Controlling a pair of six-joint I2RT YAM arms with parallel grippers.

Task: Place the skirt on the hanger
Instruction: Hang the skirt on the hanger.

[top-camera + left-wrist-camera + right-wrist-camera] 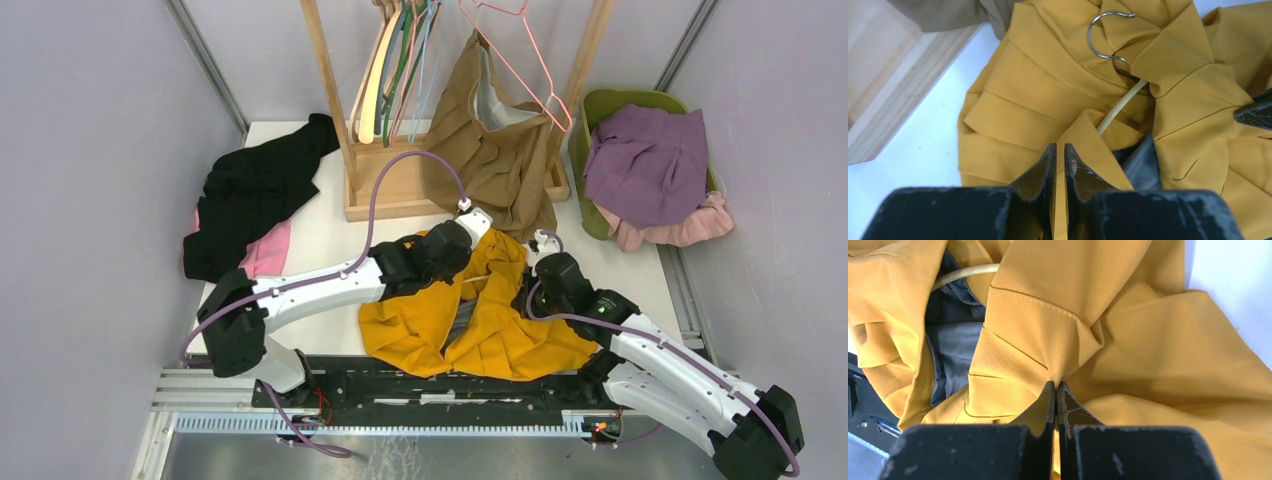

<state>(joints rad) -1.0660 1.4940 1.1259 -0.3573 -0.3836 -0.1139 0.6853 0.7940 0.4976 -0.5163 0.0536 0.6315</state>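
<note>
We saw a mustard-yellow skirt with grey lining, a cream hanger with a silver hook, a white counter, a brown garment, a purple garment in a green basket, and a black garment over pink cloth.

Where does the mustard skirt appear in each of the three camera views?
Top external: the mustard skirt lies crumpled at lower centre of the picture.
Left wrist: it fills the centre and right, next to the wooden base.
Right wrist: it fills nearly the whole frame.
Shared landmark: the skirt's grey lining.
</note>
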